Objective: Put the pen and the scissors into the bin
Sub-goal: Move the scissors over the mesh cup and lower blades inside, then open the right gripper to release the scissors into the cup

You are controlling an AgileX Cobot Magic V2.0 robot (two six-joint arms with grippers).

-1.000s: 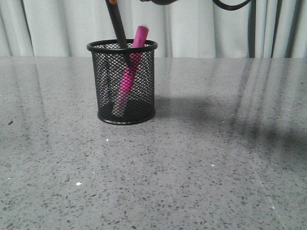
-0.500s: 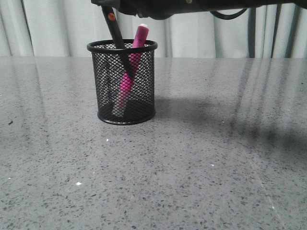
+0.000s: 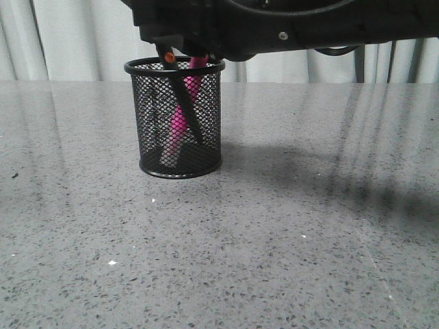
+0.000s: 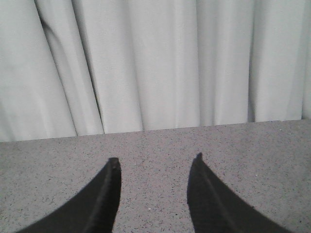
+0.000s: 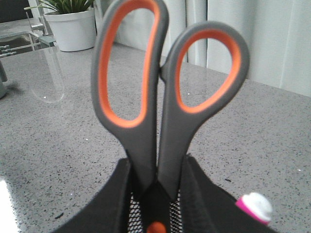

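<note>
Soft, even light fills all views. The bin (image 3: 180, 116) casts a faint shadow to its right across the table (image 3: 288, 233), whose polished surface reflects the curtain (image 3: 82, 41) behind. Far behind the scissors (image 5: 160, 97), the potted plant (image 5: 68, 22) is fairly sharp.

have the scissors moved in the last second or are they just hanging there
Yes. The scissors have gone down into the bin: the orange pivot screw, earlier well above the rim, now sits at rim level, and the blades reach deep inside beside the pen.
</note>
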